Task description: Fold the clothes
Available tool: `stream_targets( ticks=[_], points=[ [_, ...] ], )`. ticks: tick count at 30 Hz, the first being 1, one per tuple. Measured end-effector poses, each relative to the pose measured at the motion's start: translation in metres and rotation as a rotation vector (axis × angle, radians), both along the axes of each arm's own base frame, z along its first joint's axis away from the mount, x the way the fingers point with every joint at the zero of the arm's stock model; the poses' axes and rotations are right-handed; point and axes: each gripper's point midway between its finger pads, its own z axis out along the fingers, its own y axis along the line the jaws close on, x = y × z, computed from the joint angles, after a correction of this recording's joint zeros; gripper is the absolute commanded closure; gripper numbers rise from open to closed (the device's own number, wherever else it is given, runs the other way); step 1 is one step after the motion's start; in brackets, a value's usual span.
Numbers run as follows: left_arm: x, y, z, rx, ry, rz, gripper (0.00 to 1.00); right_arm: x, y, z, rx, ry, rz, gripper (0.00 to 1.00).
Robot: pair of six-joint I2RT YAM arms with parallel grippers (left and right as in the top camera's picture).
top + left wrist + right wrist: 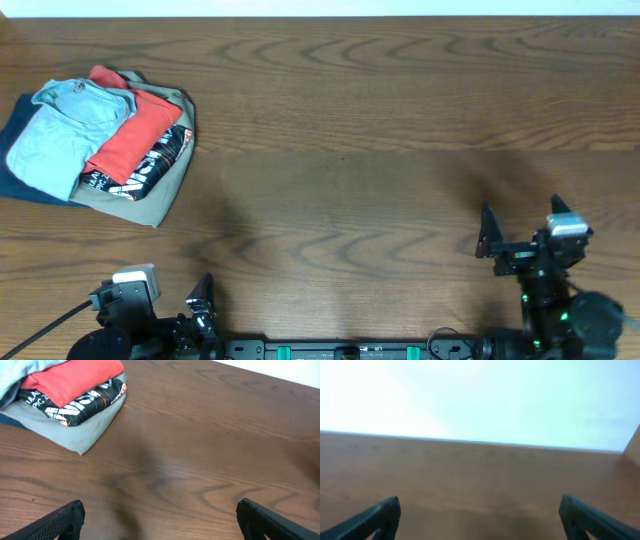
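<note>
A stack of folded clothes (100, 145) lies at the table's left: a light blue garment on top, a red one, a black printed one and an olive one beneath, with dark blue at the far left. The stack also shows in the left wrist view (70, 395) at the upper left. My left gripper (159, 515) is open and empty near the front edge, nearer than the stack and roughly in front of its right part. My right gripper (480, 515) is open and empty at the front right, over bare wood.
The brown wooden table (380, 130) runs to a white wall at the far edge (480, 442). The arm bases and a black rail (350, 350) sit along the front edge.
</note>
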Motion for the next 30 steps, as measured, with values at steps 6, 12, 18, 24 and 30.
stream_targets(
  ticks=[6,12,18,24,30],
  points=[
    [0.000,0.000,0.000,0.000,0.000,0.000,0.02,0.016,-0.001,-0.026,-0.015,-0.092,-0.001,0.01],
    [0.000,0.000,0.000,0.000,0.000,0.000,0.02,0.027,-0.002,-0.083,-0.011,-0.004,-0.001,0.01],
    [0.000,0.000,0.000,0.000,0.001,0.000,0.02,0.028,-0.003,-0.090,-0.010,0.009,-0.001,0.01],
    [0.000,0.000,0.000,0.000,0.001,0.000,0.02,0.028,-0.001,-0.090,-0.010,0.008,0.003,0.01],
    [0.000,0.000,0.000,0.000,0.001,0.000,0.02,0.028,-0.001,-0.090,-0.010,0.008,0.003,0.01]
  ],
)
